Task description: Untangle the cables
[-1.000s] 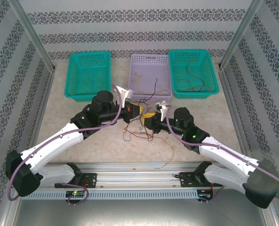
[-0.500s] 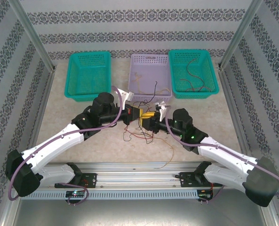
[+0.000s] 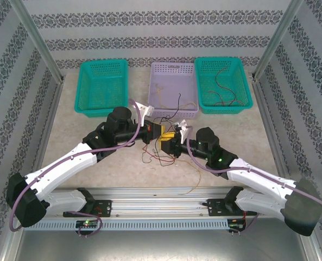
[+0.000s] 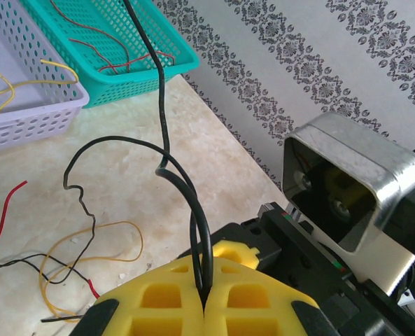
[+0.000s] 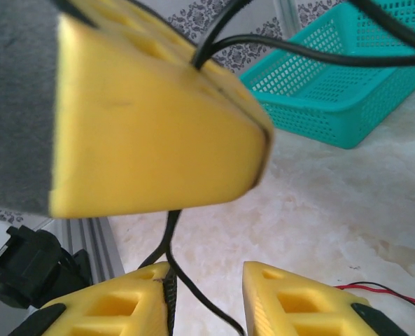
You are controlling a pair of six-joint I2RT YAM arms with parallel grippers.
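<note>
Centrally, cables (image 3: 152, 157) well off table (image 3: 68, 136) edges.

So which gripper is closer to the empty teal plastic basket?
Left. The left gripper, shut on a thin black cable, sits right of and in front of the empty teal plastic basket. The right gripper is just beyond it, slightly farther away.

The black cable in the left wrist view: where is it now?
The black cable is pinched in the shut left gripper, mid-table in front of the purple basket, and it passes between the open right gripper's fingers.
</note>
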